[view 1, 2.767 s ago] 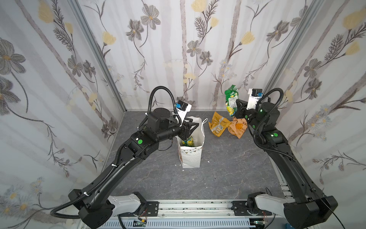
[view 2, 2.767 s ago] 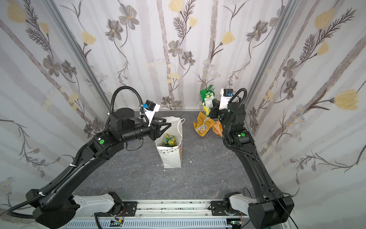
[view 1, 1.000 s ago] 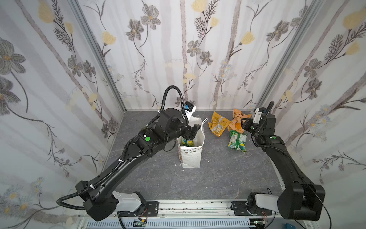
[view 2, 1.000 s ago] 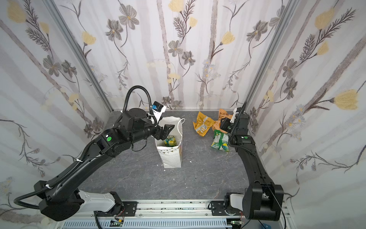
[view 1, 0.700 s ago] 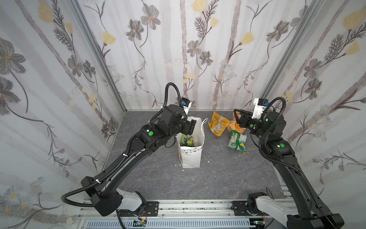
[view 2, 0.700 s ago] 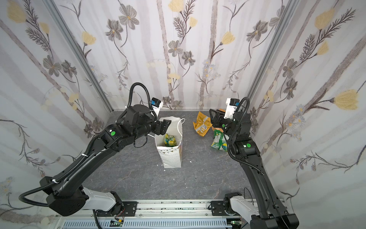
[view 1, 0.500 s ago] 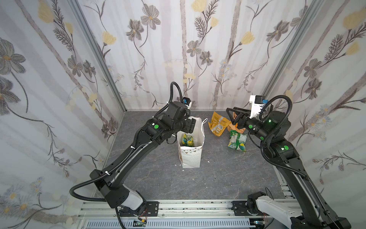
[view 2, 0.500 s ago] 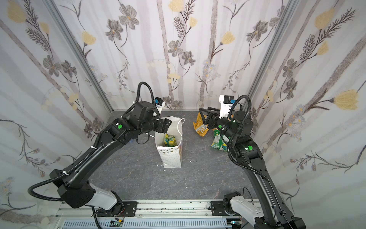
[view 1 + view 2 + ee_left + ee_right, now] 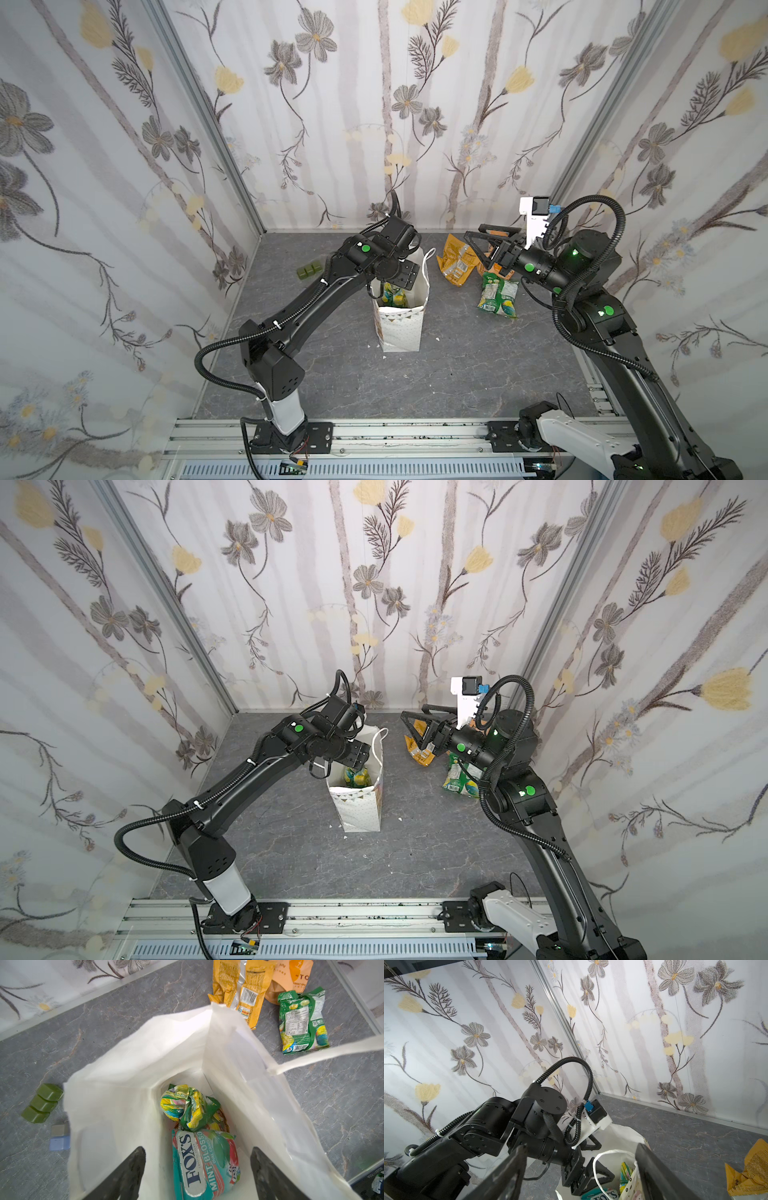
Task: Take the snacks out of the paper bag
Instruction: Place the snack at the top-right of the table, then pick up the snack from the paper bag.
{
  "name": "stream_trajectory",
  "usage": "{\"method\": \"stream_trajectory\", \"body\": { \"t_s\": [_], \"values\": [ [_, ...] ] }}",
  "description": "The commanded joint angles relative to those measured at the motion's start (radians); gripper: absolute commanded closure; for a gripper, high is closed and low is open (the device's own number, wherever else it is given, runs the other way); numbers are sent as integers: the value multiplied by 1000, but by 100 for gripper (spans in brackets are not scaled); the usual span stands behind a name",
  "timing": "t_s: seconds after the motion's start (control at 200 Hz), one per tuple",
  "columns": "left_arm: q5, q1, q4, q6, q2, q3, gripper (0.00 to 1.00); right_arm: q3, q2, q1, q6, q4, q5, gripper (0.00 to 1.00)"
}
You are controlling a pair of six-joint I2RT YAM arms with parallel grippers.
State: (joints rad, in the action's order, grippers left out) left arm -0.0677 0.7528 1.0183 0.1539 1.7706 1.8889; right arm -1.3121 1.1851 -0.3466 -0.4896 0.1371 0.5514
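The white paper bag [image 9: 399, 328] stands upright mid-table. My left gripper [image 9: 197, 1149] hangs open just inside its mouth, holding nothing. Below it in the bag lie a teal FOX'S packet [image 9: 205, 1163] and a crumpled green-and-yellow packet [image 9: 187, 1105]. In both top views the left gripper [image 9: 395, 282] [image 9: 353, 762] sits over the rim. Right of the bag, an orange-yellow packet [image 9: 455, 262], an orange packet [image 9: 291, 976] and a green packet [image 9: 496, 293] lie on the table. My right gripper [image 9: 473, 237] is open and empty above them, pointing at the bag [image 9: 623, 1138].
Three dark green blocks [image 9: 309, 270] sit left of the bag, with a small grey-and-blue block [image 9: 59, 1139] near them. Flowered walls close in the left, back and right sides. A metal rail [image 9: 374, 432] runs along the front edge.
My right gripper set the green packet down by the other snacks, opened, lifted and swung toward the bag. My left gripper moved over the bag's mouth, staying open.
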Motion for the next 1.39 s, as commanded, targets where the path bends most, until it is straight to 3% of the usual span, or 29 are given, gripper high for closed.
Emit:
{"method": "stream_trajectory", "body": {
  "t_s": [0.0, 0.545, 0.904, 1.129, 1.239, 1.389],
  "values": [
    [26, -2, 15, 9, 26, -8, 19, 3, 2, -1, -20, -9, 10, 14],
    [-26, -1, -140, 34, 171, -107, 21, 24, -27, -1, -10, 10, 13, 7],
    [-26, 0, -315, 24, 181, -271, 22, 27, -26, -1, -12, 10, 15, 4],
    [-12, -3, -337, 36, 211, -310, 26, 24, -23, -1, -14, 11, 12, 1],
    [-9, -2, -347, 45, 207, -331, 33, 26, -22, 0, -15, 14, 6, 1],
    [-4, -3, -354, 49, 204, -343, 53, 28, -16, 0, -23, 13, 2, 1]
  ]
}}
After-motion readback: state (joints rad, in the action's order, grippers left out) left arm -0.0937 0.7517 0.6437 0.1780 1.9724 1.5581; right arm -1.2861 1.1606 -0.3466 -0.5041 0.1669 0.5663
